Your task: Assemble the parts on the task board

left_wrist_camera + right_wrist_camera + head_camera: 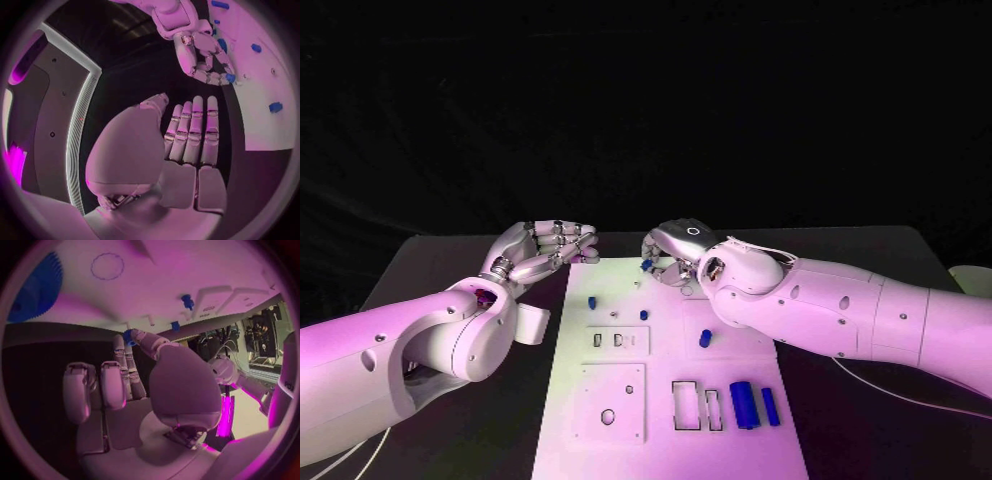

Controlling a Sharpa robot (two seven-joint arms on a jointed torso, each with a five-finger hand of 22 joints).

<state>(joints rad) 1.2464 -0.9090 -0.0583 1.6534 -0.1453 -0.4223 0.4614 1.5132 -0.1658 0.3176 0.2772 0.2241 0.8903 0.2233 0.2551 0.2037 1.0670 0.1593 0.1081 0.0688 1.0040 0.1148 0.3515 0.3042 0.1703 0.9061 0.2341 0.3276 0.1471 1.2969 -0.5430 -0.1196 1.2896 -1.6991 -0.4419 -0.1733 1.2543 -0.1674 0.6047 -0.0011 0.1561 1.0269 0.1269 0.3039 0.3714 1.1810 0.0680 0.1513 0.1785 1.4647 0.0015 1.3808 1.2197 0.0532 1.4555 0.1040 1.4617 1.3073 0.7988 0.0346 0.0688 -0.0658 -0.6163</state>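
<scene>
The white task board lies lengthwise in the middle of the black table. My right hand hovers over its far end and pinches a small blue part between thumb and a finger; the same pinch appears in the right wrist view and the left wrist view. My left hand is beside the board's far left corner, holding nothing, with its fingers only partly open. Small blue pegs stand on the board.
Two longer blue cylinders lie side by side near the board's right edge, next to empty rectangular slots. A blue toothed wheel sits on the board close to my right wrist. My right forearm crosses the board's right side.
</scene>
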